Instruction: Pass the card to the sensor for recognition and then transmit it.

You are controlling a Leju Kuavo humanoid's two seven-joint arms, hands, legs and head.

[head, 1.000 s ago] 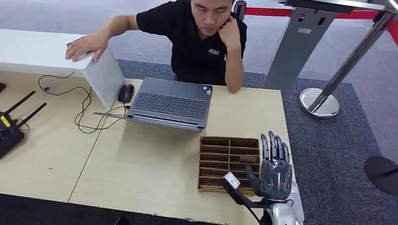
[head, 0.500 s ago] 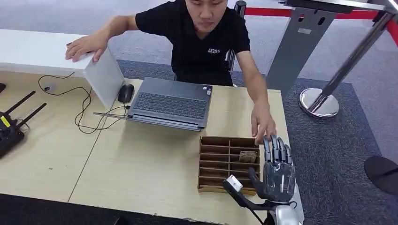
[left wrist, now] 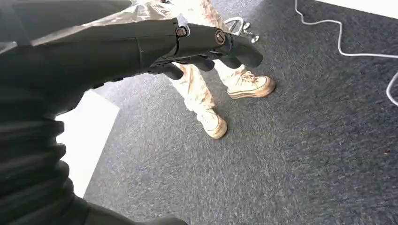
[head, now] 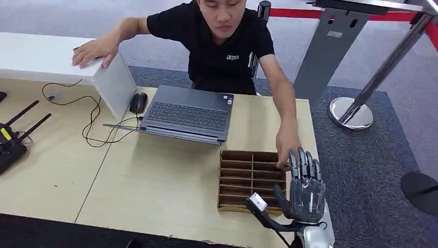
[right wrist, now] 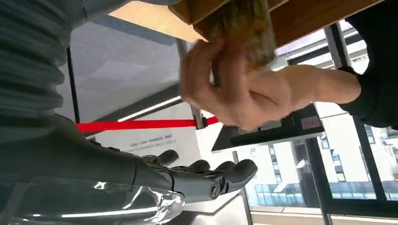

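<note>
A wooden divider box (head: 251, 156) sits on the table's right end. A person's hand (head: 287, 147) reaches into its far right compartments. In the right wrist view that hand (right wrist: 234, 93) pinches a brownish card (right wrist: 244, 21) against the box (right wrist: 309, 14). My right hand (head: 304, 188) stands upright at the box's right edge, just below the person's hand, fingers straight and apart, holding nothing; its fingers (right wrist: 220, 173) show empty in the wrist view too. My left hand (left wrist: 187, 44) hangs above grey carpet, fingers extended, nothing in it.
A laptop (head: 188, 113) lies open behind the box, with a mouse (head: 138, 102), cables and a white box (head: 111, 85) to its left. A black device with antennas (head: 10, 147) sits at the table's left edge. A stanchion base (head: 351, 112) stands right of the table.
The person's hand left the chin and came down onto the box's far right compartments, covering the card there. My right hand has barely shifted.
</note>
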